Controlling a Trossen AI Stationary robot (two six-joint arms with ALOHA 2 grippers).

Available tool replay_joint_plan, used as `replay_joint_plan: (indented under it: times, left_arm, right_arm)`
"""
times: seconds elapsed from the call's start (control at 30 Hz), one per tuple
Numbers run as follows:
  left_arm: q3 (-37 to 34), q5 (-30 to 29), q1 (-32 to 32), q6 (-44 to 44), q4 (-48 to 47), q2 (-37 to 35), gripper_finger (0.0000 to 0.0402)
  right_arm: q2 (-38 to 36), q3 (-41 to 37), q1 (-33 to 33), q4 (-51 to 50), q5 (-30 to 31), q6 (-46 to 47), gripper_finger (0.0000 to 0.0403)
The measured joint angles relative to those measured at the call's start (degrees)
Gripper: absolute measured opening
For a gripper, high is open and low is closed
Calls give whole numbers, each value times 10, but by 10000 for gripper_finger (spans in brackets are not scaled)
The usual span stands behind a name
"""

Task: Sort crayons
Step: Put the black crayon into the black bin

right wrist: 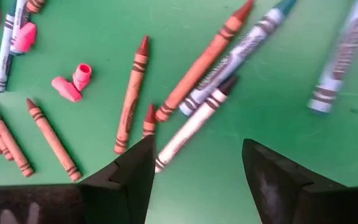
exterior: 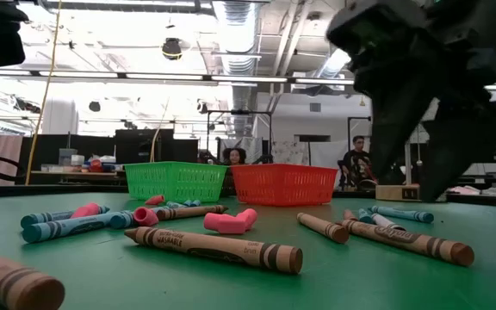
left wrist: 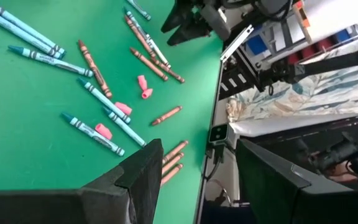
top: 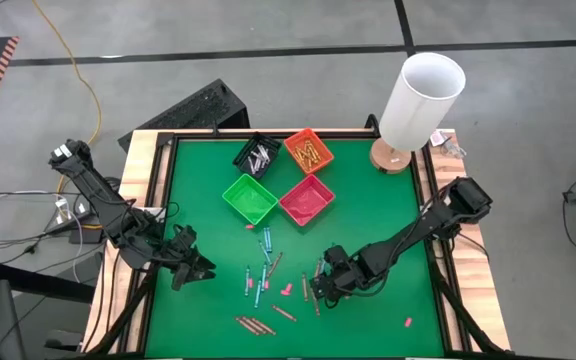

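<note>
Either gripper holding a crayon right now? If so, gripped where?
Nothing is held. The right gripper is open above the crayons, and the left gripper is open too, with nothing between its fingers.

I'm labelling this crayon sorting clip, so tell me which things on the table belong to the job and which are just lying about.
Belongs to the job:
- loose paper-wrapped crayons, blue and brown
- four small square plastic bins
- open left gripper
- open right gripper

Just lying about:
- small pink eraser bits
- white-shaded table lamp
</note>
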Motion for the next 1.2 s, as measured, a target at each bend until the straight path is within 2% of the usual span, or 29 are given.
replay_joint_plan:
  times: [0.33, 0.6, 1.2]
  left_arm:
    - [0, 2, 0, 5, 0, 0, 192]
    - [0, 2, 0, 13, -1, 0, 192]
    - [0, -29, 0, 31, 0, 0, 192]
  right_arm:
    - [92, 81, -6, -52, -13, -11, 234]
    - [133, 153, -9, -168, -15, 8, 224]
    - [134, 157, -19, -183, -30, -13, 39]
